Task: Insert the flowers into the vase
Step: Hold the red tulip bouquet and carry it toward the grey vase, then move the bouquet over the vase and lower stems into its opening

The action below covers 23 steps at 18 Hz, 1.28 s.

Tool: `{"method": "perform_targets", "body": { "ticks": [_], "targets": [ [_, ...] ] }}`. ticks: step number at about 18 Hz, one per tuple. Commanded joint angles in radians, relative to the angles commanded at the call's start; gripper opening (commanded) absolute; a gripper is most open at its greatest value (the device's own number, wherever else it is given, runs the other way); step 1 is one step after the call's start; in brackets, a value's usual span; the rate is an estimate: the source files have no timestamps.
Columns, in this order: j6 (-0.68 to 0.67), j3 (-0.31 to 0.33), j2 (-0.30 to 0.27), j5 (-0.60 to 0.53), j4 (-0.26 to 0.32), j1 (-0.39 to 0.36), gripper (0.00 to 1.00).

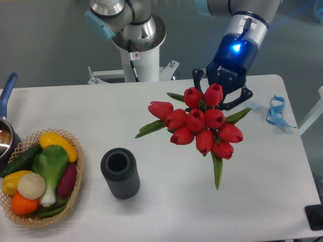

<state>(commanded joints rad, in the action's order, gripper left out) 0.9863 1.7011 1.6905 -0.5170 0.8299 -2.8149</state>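
The flowers (199,125) are a bunch of red tulip buds with green leaves, held up over the right half of the table with the buds facing the camera. My gripper (220,94) sits right behind them, shut on the stems, which the buds hide. The vase (120,172), a dark grey ribbed cylinder, stands upright at front centre-left with its round mouth empty. It is well to the left of the bunch and below it.
A wicker basket (75,183) of toy vegetables sits at the front left. A pot with a blue handle (6,96) is at the left edge. A blue ribbon (275,111) lies near the right edge. The arm's white base (139,55) rises behind the table.
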Motion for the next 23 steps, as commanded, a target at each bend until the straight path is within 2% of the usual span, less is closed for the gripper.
{"method": "perform_targets", "body": {
  "ticks": [2, 7, 12, 14, 18, 23],
  "targets": [
    [0.003, 0.006, 0.0, 0.0, -0.005, 0.008, 0.17],
    [0.003, 0.0, 0.026, 0.024, -0.047, 0.083, 0.17],
    [0.021, 0.018, 0.061, 0.239, -0.064, 0.11, 0.17],
    [0.078, 0.023, 0.078, 0.287, -0.064, 0.136, 0.17],
    [0.218, 0.052, 0.126, 0.452, -0.064, 0.152, 0.17],
    [0.281, 0.081, 0.136, 0.509, -0.064, 0.175, 0.17]
  ]
}}
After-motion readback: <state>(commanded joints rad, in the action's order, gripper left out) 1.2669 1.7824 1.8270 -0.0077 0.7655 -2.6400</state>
